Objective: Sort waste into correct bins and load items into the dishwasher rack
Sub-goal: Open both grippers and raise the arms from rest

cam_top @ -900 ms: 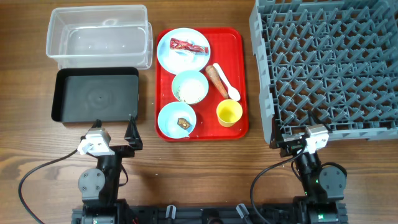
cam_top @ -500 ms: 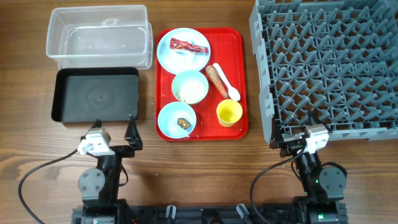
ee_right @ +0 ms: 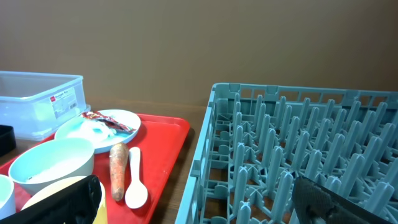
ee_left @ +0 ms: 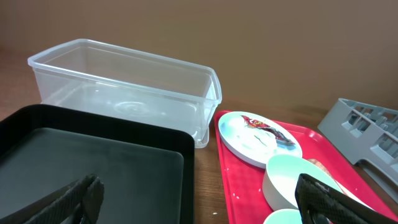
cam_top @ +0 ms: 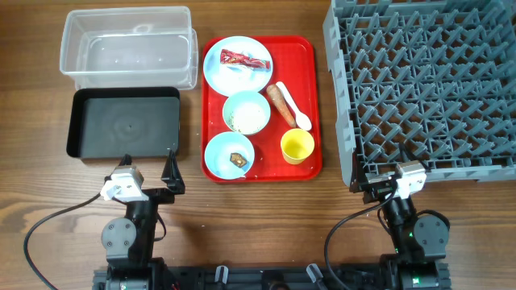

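On the red tray [cam_top: 306, 64], the pale-blue plate [cam_top: 234, 74] holds the red wrapper [cam_top: 244, 59] and a white scrap. One bowl [cam_top: 246, 113] holds rice grains, another [cam_top: 228, 155] a brown bit [cam_top: 237, 158]. The carrot [cam_top: 280, 98], white spoon [cam_top: 297, 113] and yellow cup [cam_top: 297, 147] lie beside them. The clear tub [cam_top: 129, 44] and black tray [cam_top: 125, 122] sit left, the grey rack [cam_top: 427, 80] right. My left gripper [cam_top: 147, 167] is open and empty below the black tray [ee_left: 93, 162]. My right gripper [ee_right: 199, 202] is open and empty at the rack's [ee_right: 298, 143] near corner.
The wooden table extends round the tray and bins. Both arm bases stand at the table's near edge with cables looping beside them. A few loose rice grains lie on the red tray's floor [ee_left: 239, 180].
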`<action>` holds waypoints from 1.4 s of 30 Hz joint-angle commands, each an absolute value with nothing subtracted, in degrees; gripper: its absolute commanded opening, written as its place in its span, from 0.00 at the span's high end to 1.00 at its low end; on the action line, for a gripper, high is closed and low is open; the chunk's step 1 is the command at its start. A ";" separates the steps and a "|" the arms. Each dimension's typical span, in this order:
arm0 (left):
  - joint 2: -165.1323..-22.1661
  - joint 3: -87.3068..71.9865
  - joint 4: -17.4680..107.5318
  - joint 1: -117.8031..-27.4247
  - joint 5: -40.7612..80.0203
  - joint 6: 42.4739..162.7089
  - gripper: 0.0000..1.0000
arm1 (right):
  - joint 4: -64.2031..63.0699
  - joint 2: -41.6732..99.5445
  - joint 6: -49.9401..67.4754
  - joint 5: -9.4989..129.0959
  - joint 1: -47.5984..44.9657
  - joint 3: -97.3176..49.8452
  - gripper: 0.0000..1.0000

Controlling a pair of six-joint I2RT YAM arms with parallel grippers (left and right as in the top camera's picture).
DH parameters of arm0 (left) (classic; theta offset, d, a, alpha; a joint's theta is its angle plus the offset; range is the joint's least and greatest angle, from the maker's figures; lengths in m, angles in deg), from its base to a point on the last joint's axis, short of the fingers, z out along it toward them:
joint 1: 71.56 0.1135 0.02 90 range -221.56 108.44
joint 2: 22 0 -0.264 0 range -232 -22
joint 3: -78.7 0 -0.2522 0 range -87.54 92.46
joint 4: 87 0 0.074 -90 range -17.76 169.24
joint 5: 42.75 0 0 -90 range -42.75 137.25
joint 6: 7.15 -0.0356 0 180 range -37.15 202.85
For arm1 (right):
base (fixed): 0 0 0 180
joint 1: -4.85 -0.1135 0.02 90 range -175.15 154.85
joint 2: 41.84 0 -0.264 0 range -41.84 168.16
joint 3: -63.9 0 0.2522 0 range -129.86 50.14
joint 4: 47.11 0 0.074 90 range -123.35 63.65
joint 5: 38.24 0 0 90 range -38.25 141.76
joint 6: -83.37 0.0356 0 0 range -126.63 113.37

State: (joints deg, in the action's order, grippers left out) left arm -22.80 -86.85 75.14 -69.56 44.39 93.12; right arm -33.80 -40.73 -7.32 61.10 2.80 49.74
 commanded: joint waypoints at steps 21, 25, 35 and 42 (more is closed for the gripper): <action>-22.82 -87.20 74.94 -69.19 45.18 92.26 0.00 | -34.06 -40.65 -6.49 60.73 2.78 49.85 0.00; -22.82 -87.20 74.92 -69.19 45.18 92.26 0.00 | -34.08 -40.65 -6.53 60.71 2.78 49.85 0.00; -22.82 -87.20 75.56 -69.22 40.68 92.68 0.00 | -43.44 -40.65 -6.25 63.53 2.78 49.85 0.00; -22.82 -87.09 81.59 -69.19 33.31 94.38 0.00 | -56.05 -40.65 -6.18 64.53 2.78 49.82 0.00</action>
